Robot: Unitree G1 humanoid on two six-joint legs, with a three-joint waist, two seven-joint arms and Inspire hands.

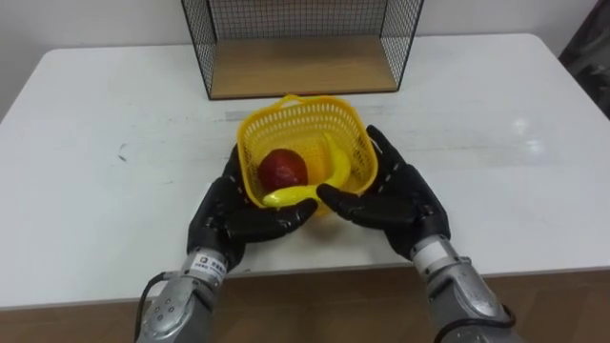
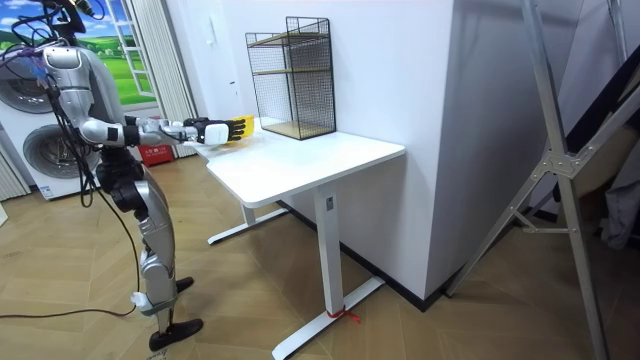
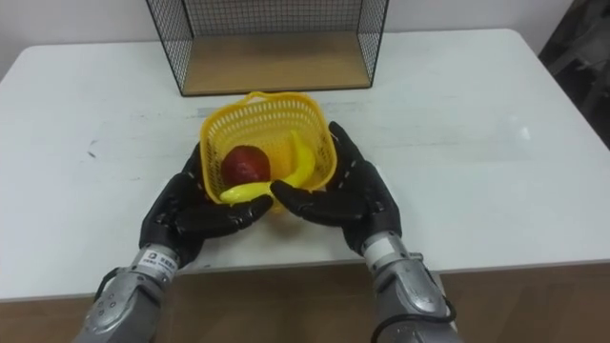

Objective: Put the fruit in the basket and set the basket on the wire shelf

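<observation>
Basket [image 1: 355, 124], with apple [image 1: 283, 169] and banana [image 1: 329, 171] inside, is near the worktop's [image 1: 114, 114] front edge. Left hand [image 1: 229, 214] at 8 o'clock and right hand [image 1: 396, 195] at 4 press straight fingers against its sides. Squeeze evenly and carry it level to the wire shelf [image 1: 300, 67] at 12.

The wire shelf [image 1: 295, 67], at 12 o'clock from the basket [image 1: 259, 138], is cut off by the top edge of both eye views, so its upper tiers cannot be seen. The basket's near wall and base lie behind the thumbs of the left hand [image 1: 229, 214] and right hand [image 1: 400, 195]; whether it rests on the table [image 1: 95, 191] cannot be told. The banana [image 1: 335, 162] is partly covered at 6 o'clock by the right thumb, and its end is hard to separate from the yellow rim. The table's near corners run off the side edges. In the room view the basket is too small to show the fruit.
</observation>
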